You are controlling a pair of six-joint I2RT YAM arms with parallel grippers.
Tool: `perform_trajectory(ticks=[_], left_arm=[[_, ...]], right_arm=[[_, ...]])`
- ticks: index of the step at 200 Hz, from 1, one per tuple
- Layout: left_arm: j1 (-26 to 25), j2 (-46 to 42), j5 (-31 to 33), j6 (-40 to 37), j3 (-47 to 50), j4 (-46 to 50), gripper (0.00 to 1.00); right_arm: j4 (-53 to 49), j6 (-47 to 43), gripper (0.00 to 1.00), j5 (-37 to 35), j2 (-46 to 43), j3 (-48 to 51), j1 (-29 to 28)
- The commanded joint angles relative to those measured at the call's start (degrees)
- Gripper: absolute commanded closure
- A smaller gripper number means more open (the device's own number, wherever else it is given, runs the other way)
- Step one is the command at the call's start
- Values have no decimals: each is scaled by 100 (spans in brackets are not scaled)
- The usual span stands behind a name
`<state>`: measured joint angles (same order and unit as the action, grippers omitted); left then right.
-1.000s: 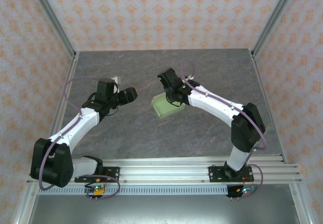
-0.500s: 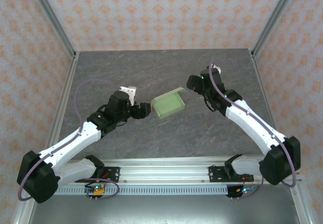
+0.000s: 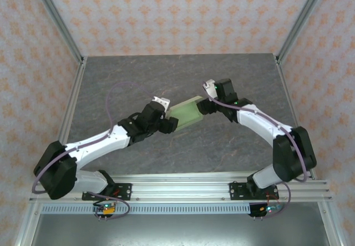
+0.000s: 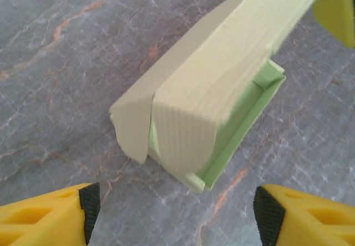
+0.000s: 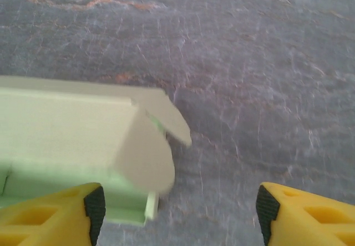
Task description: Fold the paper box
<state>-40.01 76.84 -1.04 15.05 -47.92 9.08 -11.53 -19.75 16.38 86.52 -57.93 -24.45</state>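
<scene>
The pale green paper box (image 3: 186,113) lies on the grey table, partly folded, its lid raised and rounded end flaps hanging loose. My left gripper (image 3: 169,125) is at its near-left end and stands open. In the left wrist view the box (image 4: 211,91) lies just ahead of the left gripper (image 4: 173,215), with bare table between its fingers (image 4: 50,218). My right gripper (image 3: 204,106) is at the box's far-right end, also open. In the right wrist view the box (image 5: 66,141) reaches down to the left finger of the right gripper (image 5: 177,215); the rest of the gap is empty.
The dark marbled table (image 3: 166,80) is bounded by aluminium frame posts and patterned walls. A rail (image 3: 183,185) with both arm bases runs along the near edge. A yellow finger (image 4: 338,13) of the right gripper shows beyond the box in the left wrist view.
The right gripper let go of the box, swung away to the right, then came back to its far end. The left gripper moved right up to the near end.
</scene>
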Motion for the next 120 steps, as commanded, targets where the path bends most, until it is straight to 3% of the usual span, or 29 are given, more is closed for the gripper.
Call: perform_trajectory(ticks=[1,26,46,75,120], left_arm=[[242,239,20,221,-297,-125,35],[545,351,-209,370,-338,-162,51],[736,443,-426,361,-526,47,55],[1020,761,-821,393,-856,233,58],[1281,1280,-1286,555,-1307,370,62]], right_arm=[[-47,-349,35,312,334,-480,62],[-418,-246,51,543,669,-895,72],[-739,377,61,897,761,-1153,64],[-523,1566,63,1255,593,-979,-100],[-428,2640,63,677,455,-844,-543]])
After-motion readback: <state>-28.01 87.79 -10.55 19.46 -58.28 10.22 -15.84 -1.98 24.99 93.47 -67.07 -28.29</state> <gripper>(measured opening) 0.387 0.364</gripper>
